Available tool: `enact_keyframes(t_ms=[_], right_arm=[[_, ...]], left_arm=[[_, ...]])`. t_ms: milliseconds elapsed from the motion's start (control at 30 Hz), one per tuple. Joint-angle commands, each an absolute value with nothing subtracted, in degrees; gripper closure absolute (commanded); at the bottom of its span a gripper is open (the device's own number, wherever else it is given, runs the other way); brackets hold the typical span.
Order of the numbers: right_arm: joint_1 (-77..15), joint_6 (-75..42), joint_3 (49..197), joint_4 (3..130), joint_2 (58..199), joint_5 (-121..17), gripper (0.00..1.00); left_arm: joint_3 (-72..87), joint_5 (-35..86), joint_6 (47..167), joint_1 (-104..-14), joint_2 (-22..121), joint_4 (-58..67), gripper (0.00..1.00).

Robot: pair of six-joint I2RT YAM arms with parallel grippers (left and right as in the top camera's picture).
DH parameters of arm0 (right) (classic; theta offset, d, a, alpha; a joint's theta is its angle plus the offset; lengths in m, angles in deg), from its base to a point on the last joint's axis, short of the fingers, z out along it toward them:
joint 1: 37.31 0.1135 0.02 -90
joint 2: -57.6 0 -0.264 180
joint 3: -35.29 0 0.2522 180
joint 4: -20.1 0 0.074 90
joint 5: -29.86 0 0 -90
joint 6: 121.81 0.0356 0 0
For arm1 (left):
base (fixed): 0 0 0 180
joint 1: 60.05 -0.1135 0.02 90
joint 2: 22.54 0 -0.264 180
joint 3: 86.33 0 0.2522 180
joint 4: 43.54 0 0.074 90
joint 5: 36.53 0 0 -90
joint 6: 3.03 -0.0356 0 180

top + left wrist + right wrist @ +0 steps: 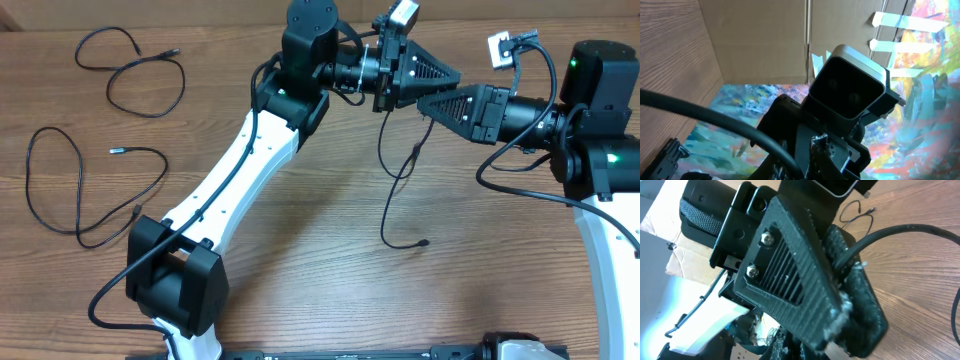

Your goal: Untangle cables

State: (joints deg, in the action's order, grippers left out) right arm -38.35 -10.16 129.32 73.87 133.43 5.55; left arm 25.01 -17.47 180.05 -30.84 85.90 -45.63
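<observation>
One thin black cable hangs in the air at the top centre, and its plug end trails on the wood. My left gripper points right, with my right gripper pointing left just below it, their tips nearly touching. In the right wrist view the cable runs in between the left gripper's pads, which are closing on it. A strand drops from my right gripper's shut tip, so it holds the cable. In the left wrist view the cable crosses close in front.
Two more black cables lie loose on the table's left side, one looped at the top left and one below it. The left arm's white link crosses the middle of the table. A cardboard wall stands behind.
</observation>
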Motion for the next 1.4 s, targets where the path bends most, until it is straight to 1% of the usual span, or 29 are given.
enact_keyframes(t_ms=[0, 100, 267, 333, 400, 433, 467, 533, 600, 633, 667, 767, 800, 833, 900, 933, 967, 1067, 1233, 1367], right_arm=[[-38.29, -9.49, 130.17, 73.52, 132.27, 4.76, 0.96], [-38.29, -9.49, 130.17, 73.52, 132.27, 4.74, 0.96], [-38.29, -9.49, 130.17, 73.54, 132.27, 4.74, 0.96], [-38.29, -9.49, 130.17, 73.58, 132.27, 4.76, 0.96], [-38.29, -9.49, 130.17, 73.78, 132.27, 4.76, 0.96], [-38.29, -9.49, 130.17, 73.82, 132.27, 4.76, 0.94], [-38.29, -9.51, 130.17, 73.95, 132.27, 4.74, 0.87], [-38.29, -9.51, 130.17, 74.57, 132.27, 4.21, 0.7], [-38.29, -9.53, 130.17, 76.14, 132.27, 1.98, 0.52], [-38.29, -9.53, 130.17, 77.19, 132.27, 0.59, 0.47], [-38.29, -9.53, 130.17, 78.39, 132.27, -0.81, 0.45], [-38.29, -9.55, 130.17, 80.88, 132.19, -2.08, 0.43], [-38.29, -9.6, 130.17, 81.19, 132.16, -2.1, 0.41], [-38.29, -9.79, 130.17, 81.82, 131.95, -2.17, 0.31], [-38.31, -10.78, 130.17, 82.94, 131.71, -2.47, 0.2], [-38.35, -12.13, 130.17, 84.05, 131.49, -2.67, 0.12], [-38.35, -12.59, 130.17, 85.01, 131.29, -3.04, 0.07], [-38.42, -12.59, 130.17, 87.77, 130.74, -6.26, 0.01], [-39.69, -14.78, 130.17, 91.18, 129.5, -7.83, 0.0], [-40.36, -15.8, 130.17, 92.53, 128.73, -7.85, 0.0]], left_arm=[[26.06, -18.41, 180.92, -31.56, 85.13, -45.87, 0.84], [26.06, -18.43, 181.99, -31.64, 85.13, -45.87, 0.91], [26.06, -18.56, 182.17, -31.64, 85.13, -45.87, 0.92], [26.06, -18.58, 182.17, -31.62, 85.13, -45.87, 0.96], [26.06, -18.58, 182.17, -31.62, 85.13, -45.87, 0.96], [26.06, -18.58, 182.15, -31.62, 85.13, -45.87, 0.96], [26.06, -18.6, 182.17, -31.62, 85.13, -45.9, 0.96], [26.06, -19.04, 182.1, -31.62, 85.13, -46.46, 0.96], [26.06, -19.74, 182.1, -31.64, 85.13, -49.55, 0.96], [26.06, -19.87, 182.1, -31.64, 85.13, -51.23, 0.96], [26.06, -19.85, 182.15, -31.64, 85.11, -52.32, 0.96], [26.08, -18.8, 182.12, -31.86, 85.11, -53.2, 0.96], [26.08, -18.45, 182.04, -32.04, 85.11, -53.2, 0.96], [26.08, -18.06, 181.91, -32.39, 85.11, -53.22, 0.96], [26.23, -17.82, 181.88, -33.04, 85.07, -53.26, 0.96], [26.32, -17.66, 181.86, -33.55, 85.05, -53.26, 0.96], [26.34, -17.4, 181.69, -33.92, 84.98, -53.26, 0.96], [26.34, -16.35, 179.89, -35.16, 84.48, -53.22, 0.96], [26.38, -15.54, 173.58, -37.35, 84.02, -52.17, 0.96], [26.38, -13.97, 166.91, -38.84, 84.02, -46.49, 0.96]])
